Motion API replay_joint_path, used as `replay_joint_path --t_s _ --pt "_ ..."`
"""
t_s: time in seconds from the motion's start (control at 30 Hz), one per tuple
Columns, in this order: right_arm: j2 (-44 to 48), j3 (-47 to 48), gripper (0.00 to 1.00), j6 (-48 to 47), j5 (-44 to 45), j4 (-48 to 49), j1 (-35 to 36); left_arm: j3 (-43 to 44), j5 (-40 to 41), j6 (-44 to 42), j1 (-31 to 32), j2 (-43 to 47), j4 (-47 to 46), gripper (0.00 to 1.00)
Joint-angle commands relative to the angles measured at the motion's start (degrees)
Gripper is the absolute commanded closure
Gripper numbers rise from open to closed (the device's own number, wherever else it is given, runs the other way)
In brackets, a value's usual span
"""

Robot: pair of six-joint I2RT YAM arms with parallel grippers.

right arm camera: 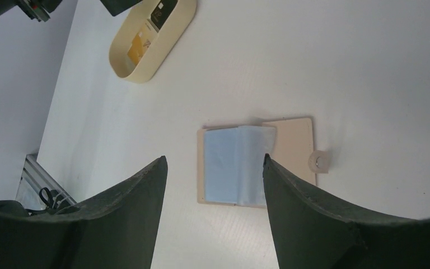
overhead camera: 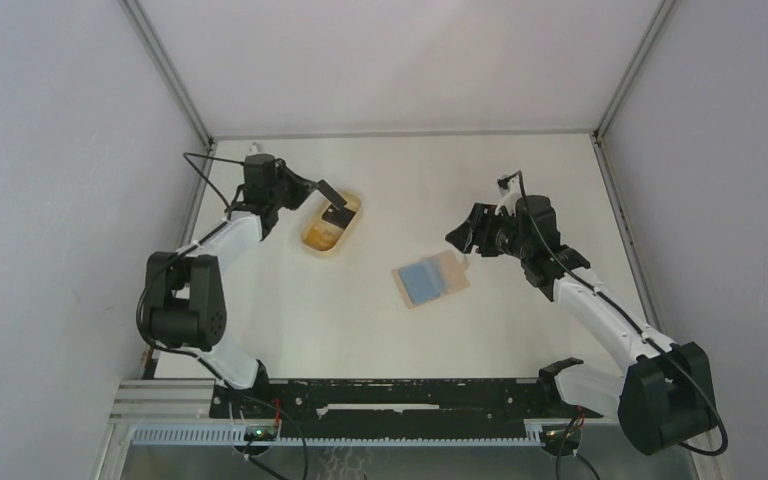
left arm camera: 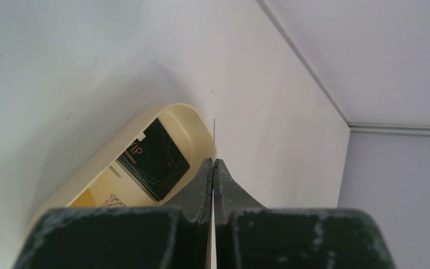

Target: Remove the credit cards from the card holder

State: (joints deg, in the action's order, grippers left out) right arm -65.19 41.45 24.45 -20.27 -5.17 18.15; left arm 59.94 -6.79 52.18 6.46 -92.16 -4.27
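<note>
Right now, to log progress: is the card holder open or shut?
Open. The card holder lies spread flat on the table, snap tab unfastened at its side, light blue plastic sleeves exposed inside.

Oval cream tray (right arm camera: 140,72) on white table (right arm camera: 313,56)

The top camera sits high above and behind the arm bases and looks down and forward, far enough off to take in the whole table (overhead camera: 410,180), both arms, the tray (overhead camera: 320,249) and the card holder (overhead camera: 453,268). The left wrist camera looks low along the pressed-together left gripper (left arm camera: 213,168), very close to the tray. The right wrist camera looks down from higher up between the spread right gripper (right arm camera: 214,158) onto the card holder, with the tray farther off, so the tray appears in all three views.
</note>
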Motion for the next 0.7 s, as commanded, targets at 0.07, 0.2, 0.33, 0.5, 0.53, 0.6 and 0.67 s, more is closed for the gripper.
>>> replay_joint_path --t_s 0.07,0.2,0.33,0.5,0.53,0.6,0.67 --pt "1.74 1.36 0.28 -1.6 0.08 -1.01 -1.01 -1.85 1.41 2.99 1.1 -5.74 -5.43 1.0" --pt "1.6 1.35 0.28 -1.6 -0.2 -1.1 -1.23 -2.1 2.93 2.64 1.69 -8.34 -5.58 1.0" --pt "1.64 1.35 0.28 -1.68 -0.12 -1.63 -1.34 -1.81 4.28 1.78 1.72 -9.34 -4.78 1.0" --pt "1.16 1.35 0.27 -1.78 -0.04 -1.91 -1.36 0.21 4.28 0.11 1.79 -10.66 -2.31 0.73" --pt "1.0 1.39 0.27 -1.8 0.36 -2.08 -1.36 0.28 4.43 -0.08 1.8 -10.53 -2.1 0.65" --pt "0.25 1.58 0.28 -1.79 1.81 -2.84 -1.35 0.45 4.73 -1.13 1.85 -9.74 -1.58 0.56" --pt "-1.48 1.98 0.28 -1.29 3.76 -4.39 -1.29 1.37 5.89 -3.07 1.94 -8.33 0.37 0.45"
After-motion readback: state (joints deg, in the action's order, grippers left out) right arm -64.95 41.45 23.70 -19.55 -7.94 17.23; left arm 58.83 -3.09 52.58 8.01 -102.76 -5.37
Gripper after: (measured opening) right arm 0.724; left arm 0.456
